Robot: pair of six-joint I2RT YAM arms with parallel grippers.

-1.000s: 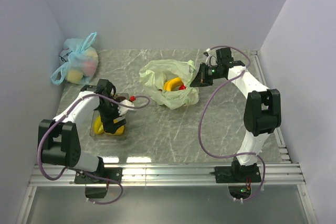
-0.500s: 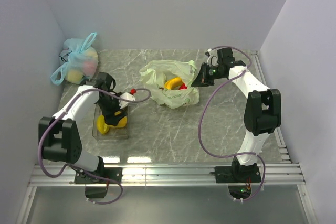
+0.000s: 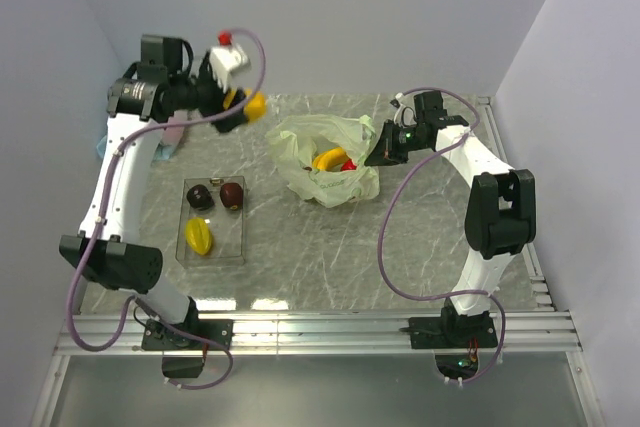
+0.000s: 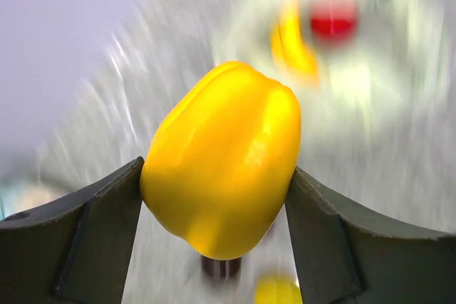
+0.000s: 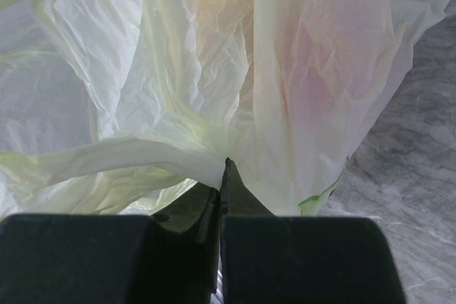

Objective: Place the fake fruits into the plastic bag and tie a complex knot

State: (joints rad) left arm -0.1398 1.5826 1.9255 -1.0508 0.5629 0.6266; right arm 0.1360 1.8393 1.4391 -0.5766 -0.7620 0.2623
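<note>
Left wrist view is showing my left gripper (image 4: 214,204) clamping the yellow lumpy fruit (image 4: 226,140) between both fingers. The jaws are standing wide around its middle and the fruit is bulging well past them (it looks smooth and glossy, so I am judging it could squirt out under a harder squeeze or a fast swing). I am holding it high above the table, off to the left of the plastic bag (image 3: 322,179). My right gripper (image 3: 384,153) is pinching the bag's right rim, fingers fully shut on the thin film, propping the mouth open. The banana bunch (image 3: 329,159) and red apple (image 3: 347,165) are lying inside. To do this well, I am planning to travel over the open mouth, lower close to those fruits, and release only then. Two dark red-brown pieces (image 3: 232,194) and another yellow fruit (image 3: 198,238) are waiting in the clear tray (image 3: 228,237).
</note>
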